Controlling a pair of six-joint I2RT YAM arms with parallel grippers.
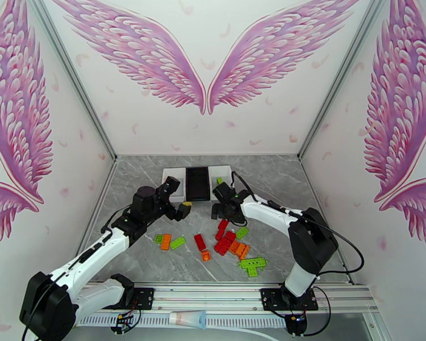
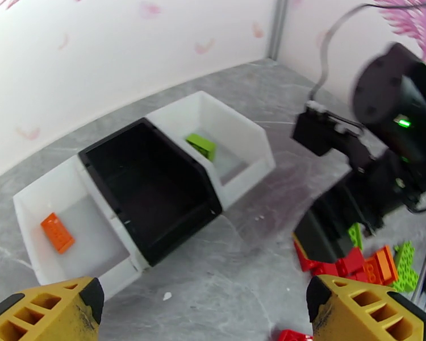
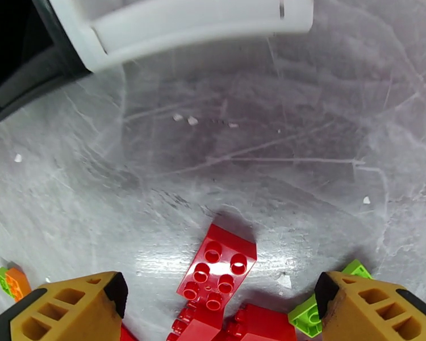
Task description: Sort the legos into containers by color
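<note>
Overhead, the containers (image 1: 197, 184) sat in a row at the upper middle of the grey surface (image 1: 281, 177), a black tray between two white ones. Most legos (image 1: 230, 244) lay loose below them in the lower middle of the frame, red, orange and green, some bunched and some apart. The left claw (image 1: 177, 199) hung at the near edge of the left white tray (image 1: 168, 176). The right claw (image 1: 224, 213) pointed down just below the right white tray (image 1: 227, 170), above the top of the red bunch.

From the left wrist, the left claw (image 2: 204, 291) was spread wide, its yellow fingers (image 2: 48, 311) at the two bottom corners, pinching nothing. Above it, the left white tray (image 2: 23, 217) held one orange lego (image 2: 57, 232) and the right white tray (image 2: 253, 149) held one green lego (image 2: 201, 146), with the black tray (image 2: 150, 188) between them. The right arm (image 2: 395, 120) stood at the upper right, with red, orange and green pieces beneath it.

From the right wrist, the right claw (image 3: 220, 288) was likewise spread. A red lego (image 3: 217, 267) lay studs up on the surface between the fingers, touching neither. More red pieces lay at the bottom edge, and a green piece (image 3: 307, 316) lay beside the right finger. Corners of the black tray (image 3: 20, 46) and a white tray (image 3: 184, 21) showed along the top.
</note>
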